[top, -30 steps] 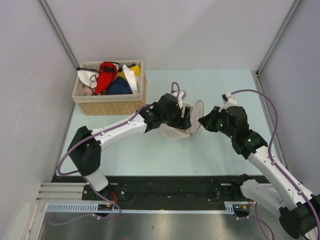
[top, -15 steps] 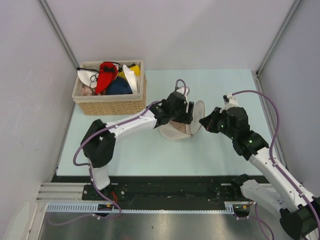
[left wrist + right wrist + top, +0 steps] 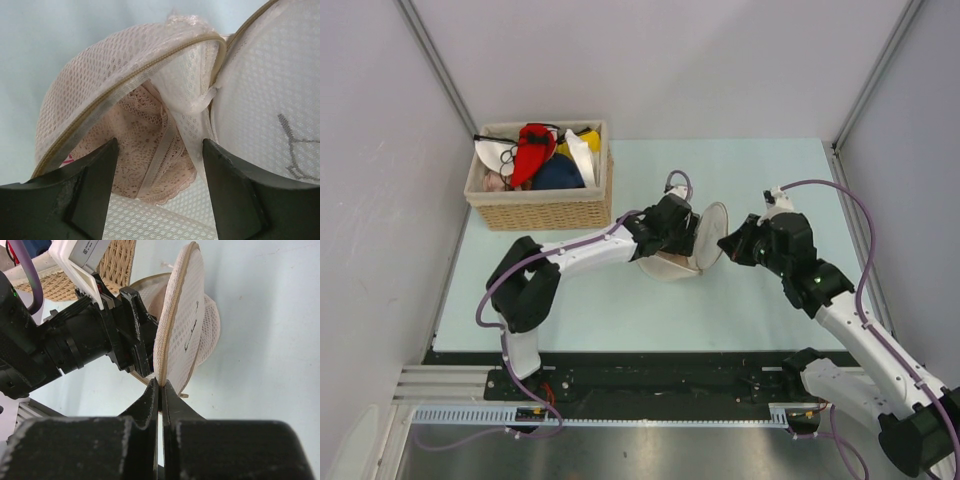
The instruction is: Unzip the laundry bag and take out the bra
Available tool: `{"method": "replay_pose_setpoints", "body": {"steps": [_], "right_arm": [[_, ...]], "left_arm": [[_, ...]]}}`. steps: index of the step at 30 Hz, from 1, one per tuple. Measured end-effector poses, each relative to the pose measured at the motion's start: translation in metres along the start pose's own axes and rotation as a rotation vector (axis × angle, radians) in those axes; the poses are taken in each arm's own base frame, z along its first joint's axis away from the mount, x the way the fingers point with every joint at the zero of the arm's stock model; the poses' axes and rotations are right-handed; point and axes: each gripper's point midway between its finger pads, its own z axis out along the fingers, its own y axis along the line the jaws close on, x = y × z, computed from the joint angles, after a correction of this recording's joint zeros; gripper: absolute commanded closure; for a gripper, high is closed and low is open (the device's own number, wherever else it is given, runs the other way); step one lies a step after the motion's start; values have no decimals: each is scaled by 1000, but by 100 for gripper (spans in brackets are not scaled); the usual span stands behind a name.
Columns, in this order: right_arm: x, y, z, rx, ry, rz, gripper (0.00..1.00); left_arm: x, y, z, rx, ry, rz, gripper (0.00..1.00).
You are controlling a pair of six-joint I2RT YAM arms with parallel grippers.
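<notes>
The cream mesh laundry bag (image 3: 663,266) lies unzipped at mid-table, its round lid (image 3: 712,234) standing up on edge. My right gripper (image 3: 729,243) is shut on the lid's zipper rim (image 3: 161,382); the dark line drawing shows on the lid (image 3: 192,337). My left gripper (image 3: 690,238) is open at the bag's mouth (image 3: 159,145), its jaws standing either side of a pale pink lace garment (image 3: 135,125) inside the bag, not closed on it. A bright red bra (image 3: 531,150) lies in the wicker basket, not in the bag.
The wicker basket (image 3: 535,212) stands at the back left with white, yellow and dark blue garments. My left arm's forearm (image 3: 585,255) stretches from the near left to the bag. Grey walls close in on both sides.
My left gripper has moved right and down from above the bag into its open mouth. My right gripper has kept hold of the raised lid, almost still.
</notes>
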Motion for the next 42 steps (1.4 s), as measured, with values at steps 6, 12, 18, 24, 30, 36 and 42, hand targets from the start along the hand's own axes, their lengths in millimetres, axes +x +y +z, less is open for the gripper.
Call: {"method": "replay_pose_setpoints", "body": {"steps": [6,12,18,24,30,36,42], "right_arm": [[2,-2,3,8,10,1,100],[5,-5,7,18,24,3,100],[6,-8,11,30,33,6,100],[7,-9,12,30,39,8,100],[-1,-20,11,59,17,19,100],[-15,-40,4,95,-26,46,100],[-8,-44,4,89,-1,51,100]], "left_arm": [[10,16,0,-31,-7,-11,35],[10,28,3,-34,-9,-44,45],[8,26,4,-14,-14,-60,69],[9,25,4,-8,-12,-59,69],[4,25,2,-9,-16,-51,44],[-2,28,2,-1,-17,-63,37],[-2,27,2,9,-13,-65,50]]}}
